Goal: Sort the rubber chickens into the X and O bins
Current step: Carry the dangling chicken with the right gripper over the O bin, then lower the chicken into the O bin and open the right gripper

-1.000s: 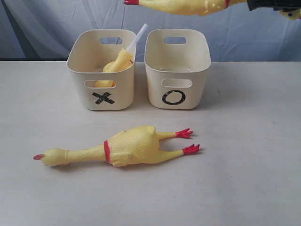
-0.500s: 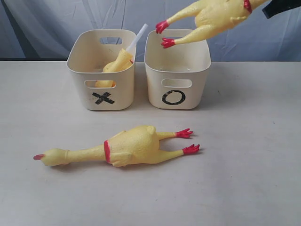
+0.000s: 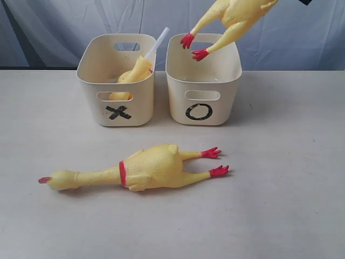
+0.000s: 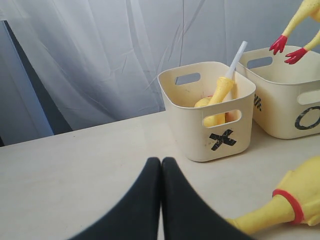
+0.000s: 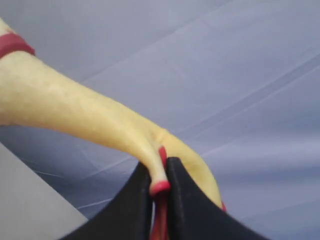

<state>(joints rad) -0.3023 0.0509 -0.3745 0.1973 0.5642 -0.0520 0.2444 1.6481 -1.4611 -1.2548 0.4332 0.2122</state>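
My right gripper (image 5: 159, 167) is shut on the red-combed head of a rubber chicken (image 3: 237, 13), high at the back right. That chicken hangs slanted, and its red feet (image 3: 193, 46) dangle just over the rim of the O bin (image 3: 229, 102). Another rubber chicken (image 3: 145, 167) lies flat on the table in front of the bins, head to the left. A third chicken (image 3: 137, 70) stands in the X bin (image 3: 89, 102). My left gripper (image 4: 161, 161) is shut and empty, high over the table, short of the X bin (image 4: 190, 130).
A white stick (image 3: 157, 42) pokes out of the X bin beside the chicken inside. The two bins stand side by side at the back of the cream table (image 3: 280, 205), with a pale curtain (image 3: 54, 27) behind them.
The held chicken has swung from lying level across the top of the view to hanging slanted, and its feet have come down over the O bin. The left gripper and the table chicken are unmoved.
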